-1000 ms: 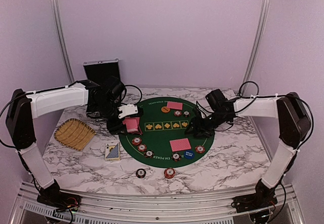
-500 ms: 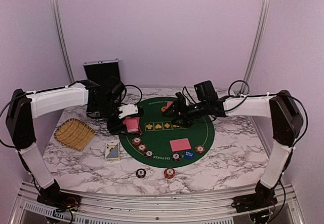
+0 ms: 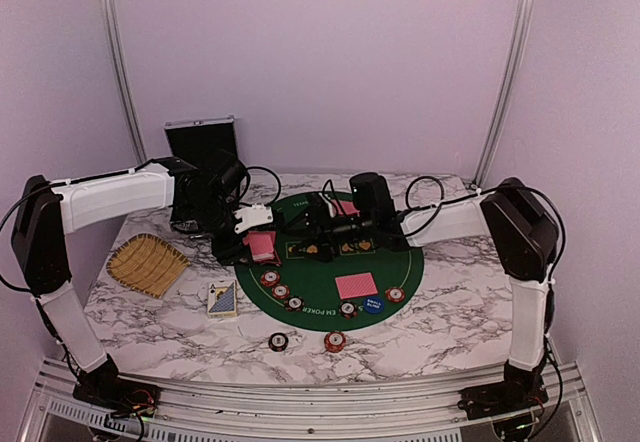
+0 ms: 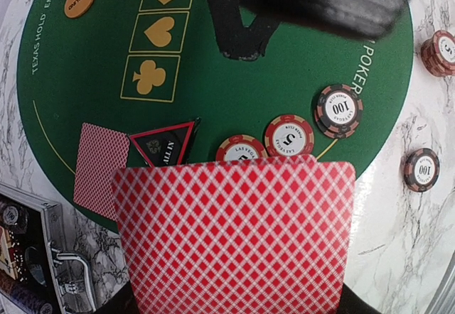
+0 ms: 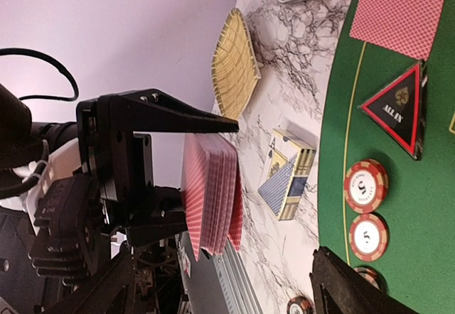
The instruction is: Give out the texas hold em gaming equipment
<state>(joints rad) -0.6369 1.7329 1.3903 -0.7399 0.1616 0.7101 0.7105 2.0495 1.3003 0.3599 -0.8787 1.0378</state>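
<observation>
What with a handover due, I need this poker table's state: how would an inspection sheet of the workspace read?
Surface: marble table with a round green mat in the middle.
Job's things: card stack held off the table; face-down cards, blue disc, orange disc and triangular marker on the mat; chips on mat and marble.
Clutter: straw tray and card box left of the mat; metal case at the back.
Pincers: left pincer shut on the card stack; right pincer open, empty, over the mat.
Cables: black cables loop at both wrists.
Surroundings: lilac walls, metal frame posts.
</observation>
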